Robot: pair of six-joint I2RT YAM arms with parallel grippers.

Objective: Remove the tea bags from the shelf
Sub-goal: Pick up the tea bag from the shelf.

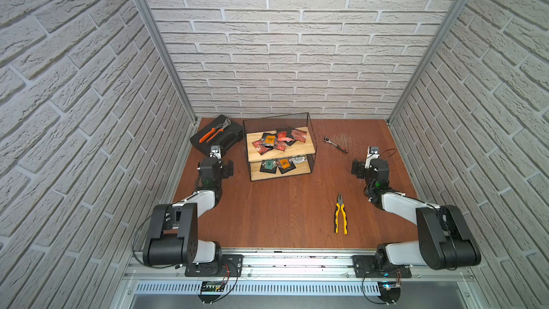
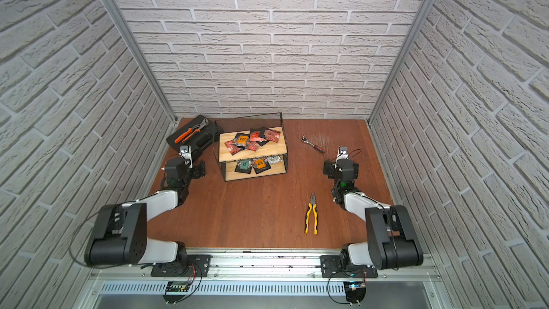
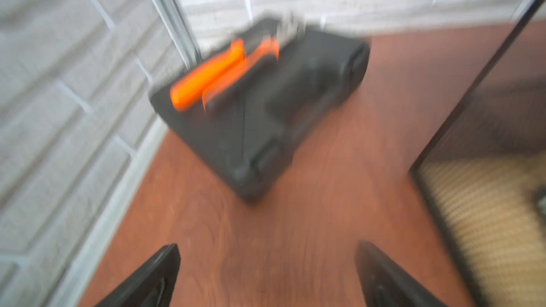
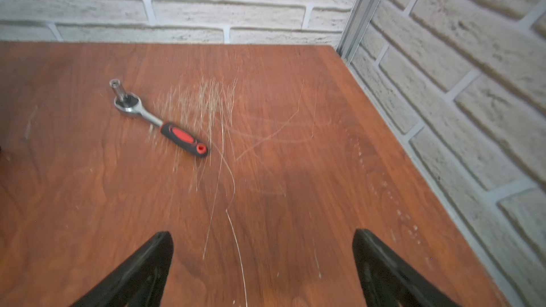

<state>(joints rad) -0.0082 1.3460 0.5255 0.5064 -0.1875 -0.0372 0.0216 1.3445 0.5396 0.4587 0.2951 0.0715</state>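
Inside a white-brick booth, on a red-brown counter [image 1: 282, 209]: a two-tier wire shelf [image 1: 300, 150] toward the back, left of centre. Carries the tea bags [image 1: 277, 141] in overlapping heaps, the larger heap on the upper board, three more side by side on the lower board. Beside it at the back left corner, a black tool case [image 1: 219, 138] with orange-handled pliers [image 1: 211, 132] on its lid. To the right of the shelf, a ratchet [image 4: 159, 119] on scratched wood; nearer the front, yellow-handled pliers [image 1: 341, 214]. Left hand [image 3: 267, 246] spread wide and empty over bare counter, facing the case, near the shelf's left end without touching, in a blurred wrist view. Right hand [image 4: 262, 231] likewise wide and empty, well apart from the shelf.
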